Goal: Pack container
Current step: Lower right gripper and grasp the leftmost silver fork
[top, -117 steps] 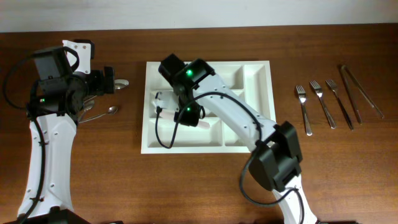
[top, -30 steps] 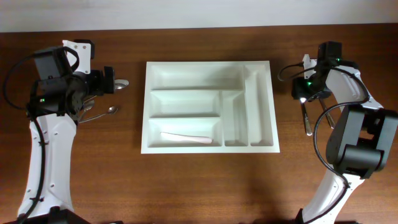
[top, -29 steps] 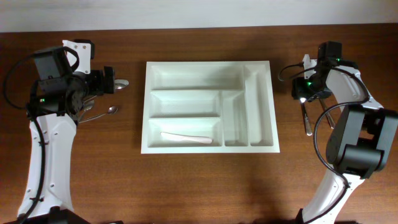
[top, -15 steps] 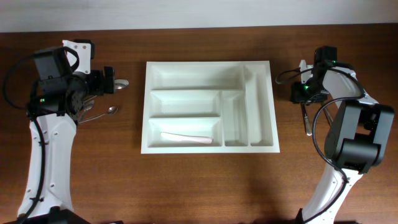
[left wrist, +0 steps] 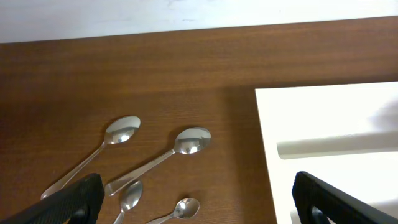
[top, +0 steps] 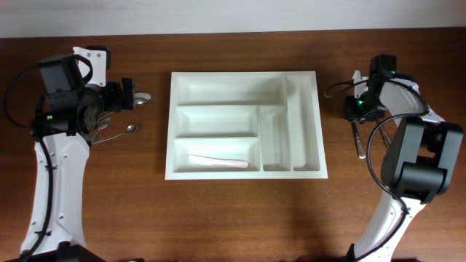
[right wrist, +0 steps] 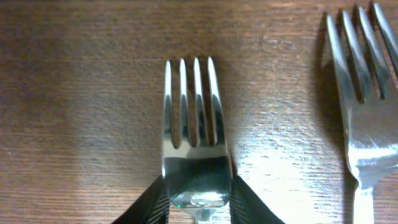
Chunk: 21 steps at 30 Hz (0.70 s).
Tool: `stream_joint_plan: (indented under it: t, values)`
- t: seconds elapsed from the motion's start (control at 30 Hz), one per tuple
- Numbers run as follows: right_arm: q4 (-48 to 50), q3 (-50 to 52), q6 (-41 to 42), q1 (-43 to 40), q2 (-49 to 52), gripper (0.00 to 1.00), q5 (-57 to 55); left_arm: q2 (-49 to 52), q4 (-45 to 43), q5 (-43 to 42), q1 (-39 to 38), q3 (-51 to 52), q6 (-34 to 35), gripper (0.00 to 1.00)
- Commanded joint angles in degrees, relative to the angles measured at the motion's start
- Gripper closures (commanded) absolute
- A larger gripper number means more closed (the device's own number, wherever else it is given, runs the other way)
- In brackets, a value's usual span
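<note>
Four spoons [left wrist: 186, 142] lie on the table, left of the tray [top: 244, 75]. Left gripper [left wrist: 196, 186] hangs over them, jaws wide apart, holding nothing.

Tray sits mid-table between the arms. One white utensil [top: 218, 160] is in the lower wide compartment; the other compartments look empty.

Right gripper [right wrist: 198, 202] is down on the fork [right wrist: 194, 168], right of the tray. Jaws are narrowed onto the neck just below the tines, and the pads look to be touching both edges. The fork lies flat on the wood.

Step in hand, I'd say: pick up this fork.
- Confirm a firm pinch first; the neck is thin and slick, so it may pivot.
- Lift straight up; the second fork [right wrist: 367, 124] is just beside it.
- It lies parallel to the narrow compartments, so probably no rotation is needed.
- Lower it in and release low.
</note>
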<state>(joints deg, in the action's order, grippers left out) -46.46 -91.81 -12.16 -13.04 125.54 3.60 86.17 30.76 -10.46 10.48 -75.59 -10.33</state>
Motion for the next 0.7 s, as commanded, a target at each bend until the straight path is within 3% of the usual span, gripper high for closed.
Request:
stream_joint_plan:
  t: [0.0,0.3,0.67]
  values:
    - [-1.33,0.20,0.59,-0.55,1.73,0.75,0.26,0.61,0.13,0.37,0.17,-1.27,-0.92,0.01]
    - [-5.60,-5.14,0.59,-0.52,1.38,0.80,0.28,0.61,0.13,0.37,0.17,-1.27,-0.92,0.01]
    - [-7.74,-9.40,0.52,-0.48,1.27,0.78,0.28,0.61,0.15,0.37,0.17,-1.27,-0.92,0.01]
